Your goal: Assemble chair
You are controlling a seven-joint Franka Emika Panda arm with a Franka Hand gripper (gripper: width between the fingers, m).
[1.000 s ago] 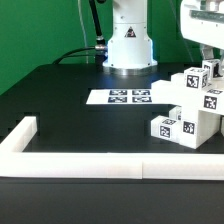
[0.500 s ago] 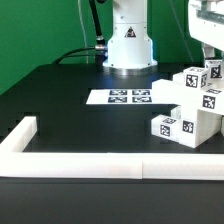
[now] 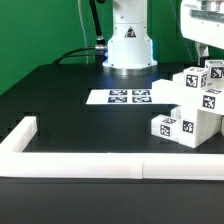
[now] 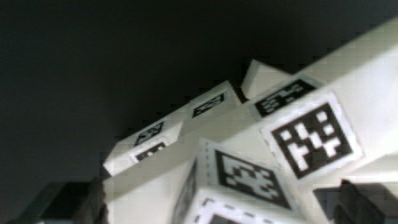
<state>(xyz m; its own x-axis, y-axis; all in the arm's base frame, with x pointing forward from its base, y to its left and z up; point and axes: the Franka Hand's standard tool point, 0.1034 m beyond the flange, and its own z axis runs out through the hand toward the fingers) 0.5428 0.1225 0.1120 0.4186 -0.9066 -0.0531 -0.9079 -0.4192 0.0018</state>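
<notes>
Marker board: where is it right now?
In the exterior view the marker board lies flat mid-table, before the robot base and to the left of the chair parts.

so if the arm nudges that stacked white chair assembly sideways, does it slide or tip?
Probably tips or shifts apart: the chair assembly stands tall and stepped on the black table. It looks like stiff, blocky plastic, so it shouldn't flex. Likely light for its size. The gripper sits right above it; the jaws are open.
</notes>
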